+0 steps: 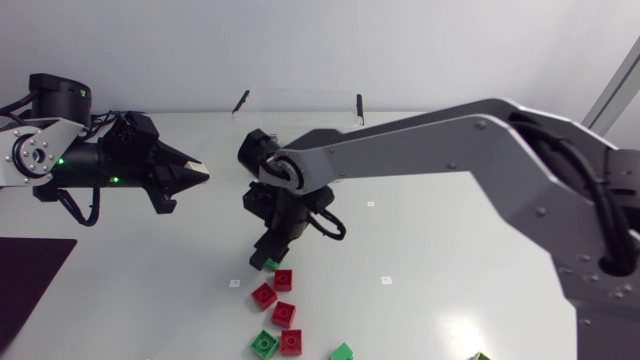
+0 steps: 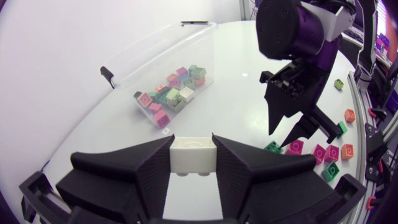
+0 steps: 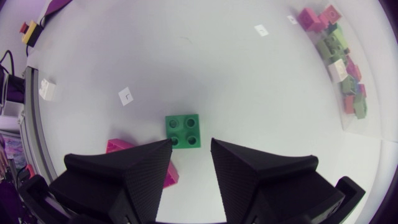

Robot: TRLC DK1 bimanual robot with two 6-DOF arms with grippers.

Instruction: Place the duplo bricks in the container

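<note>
On the nearest part of the white table (image 1: 440, 250), loose red bricks (image 1: 284, 313) and green bricks (image 1: 264, 343) lie scattered. Just beyond them, your right gripper (image 1: 265, 255) hangs low over a single green brick (image 3: 183, 130). Its fingers are spread apart and grasp nothing; the brick lies flat on the table, just ahead of the fingertips. Farther back, toward your left, your left gripper (image 2: 193, 154) is closed on a white brick (image 2: 193, 149), pinched from both sides and held above the table. Farthest away, the clear container (image 1: 298, 105) stands by the far edge, with a heap of mixed bricks (image 2: 171, 93) inside it.
</note>
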